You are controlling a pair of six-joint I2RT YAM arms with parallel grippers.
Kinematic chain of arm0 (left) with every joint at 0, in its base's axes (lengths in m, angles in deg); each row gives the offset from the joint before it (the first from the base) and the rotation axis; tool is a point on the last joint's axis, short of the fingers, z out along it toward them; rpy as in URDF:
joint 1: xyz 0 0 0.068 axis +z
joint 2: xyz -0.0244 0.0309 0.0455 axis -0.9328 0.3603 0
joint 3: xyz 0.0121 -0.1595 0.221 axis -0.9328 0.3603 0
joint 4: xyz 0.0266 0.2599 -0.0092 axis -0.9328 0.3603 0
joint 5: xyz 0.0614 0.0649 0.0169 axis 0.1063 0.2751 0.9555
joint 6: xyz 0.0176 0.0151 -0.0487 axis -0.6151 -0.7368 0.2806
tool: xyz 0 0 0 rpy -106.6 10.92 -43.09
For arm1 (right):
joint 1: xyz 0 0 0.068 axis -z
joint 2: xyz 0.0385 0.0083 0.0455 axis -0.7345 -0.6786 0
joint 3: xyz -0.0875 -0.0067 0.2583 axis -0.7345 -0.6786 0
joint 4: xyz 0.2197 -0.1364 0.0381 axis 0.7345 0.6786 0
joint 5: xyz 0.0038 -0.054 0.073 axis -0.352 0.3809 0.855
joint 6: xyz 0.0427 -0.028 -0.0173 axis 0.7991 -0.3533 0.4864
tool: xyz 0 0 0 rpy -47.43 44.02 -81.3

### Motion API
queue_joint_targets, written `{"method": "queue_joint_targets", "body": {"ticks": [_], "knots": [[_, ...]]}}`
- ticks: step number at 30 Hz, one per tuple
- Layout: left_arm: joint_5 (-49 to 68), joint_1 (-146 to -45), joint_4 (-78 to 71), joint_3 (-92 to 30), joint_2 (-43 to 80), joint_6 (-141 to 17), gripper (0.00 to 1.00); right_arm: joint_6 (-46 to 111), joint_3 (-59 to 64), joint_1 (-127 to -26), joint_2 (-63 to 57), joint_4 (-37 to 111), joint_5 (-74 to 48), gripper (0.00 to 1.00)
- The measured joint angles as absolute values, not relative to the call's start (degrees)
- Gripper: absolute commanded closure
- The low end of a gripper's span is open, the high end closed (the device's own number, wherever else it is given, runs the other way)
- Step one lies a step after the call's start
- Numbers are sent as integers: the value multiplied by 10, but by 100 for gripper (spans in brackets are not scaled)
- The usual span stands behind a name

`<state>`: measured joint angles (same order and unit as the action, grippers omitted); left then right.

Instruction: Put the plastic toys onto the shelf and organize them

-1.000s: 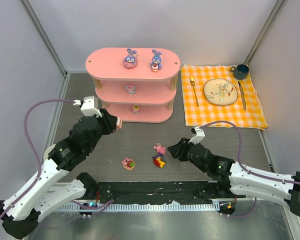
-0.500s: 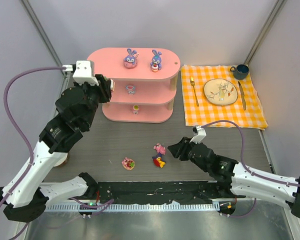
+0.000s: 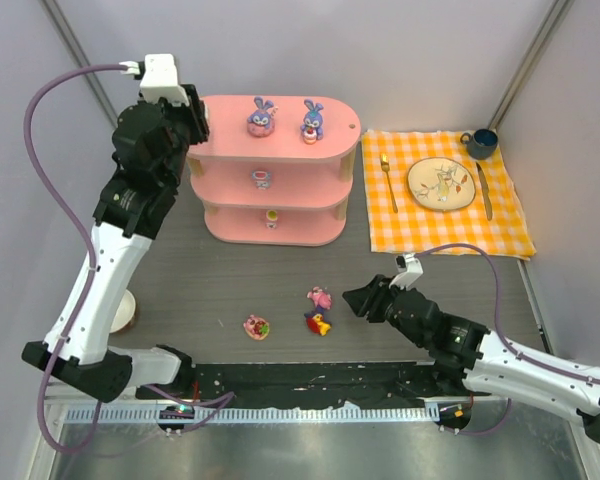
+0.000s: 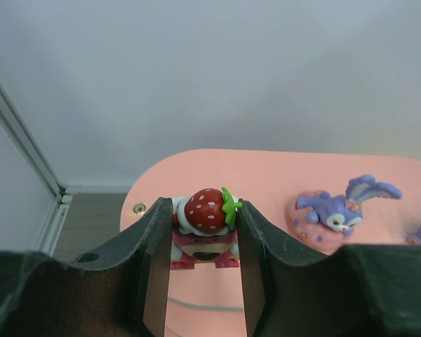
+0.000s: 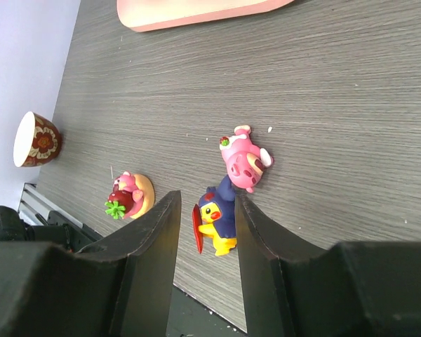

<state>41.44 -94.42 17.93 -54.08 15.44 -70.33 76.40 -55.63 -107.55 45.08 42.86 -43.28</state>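
Left arm point(image 3: 130, 210) has risen to the pink three-tier shelf point(image 4: 266, 175) top, left fingers point(image 4: 154, 267) clamped on strawberry-capped pink plastic bear point(image 4: 205, 228), set-down and release due next; right fingers point(image 5: 151, 253) part-open, empty.

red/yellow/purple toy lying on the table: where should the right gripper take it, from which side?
Likely the right gripper from straight above, jaws across the torso of the red-yellow-purple toy. It lies on its side, and the torso looks the narrowest span. Stay off the hooded head end: it nearly touches the pink toy, leaving little finger room there.
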Motion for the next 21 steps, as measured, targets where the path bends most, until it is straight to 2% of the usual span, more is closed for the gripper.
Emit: {"method": "queue_joint_targets", "body": {"ticks": [8,21], "knots": [[290,-854,208,-648,237,-645,100,765,-557,-1076,469,455,-445,57],[219,-827,312,-745,311,-616,100,766,-557,-1076,470,463,-451,57]]}}
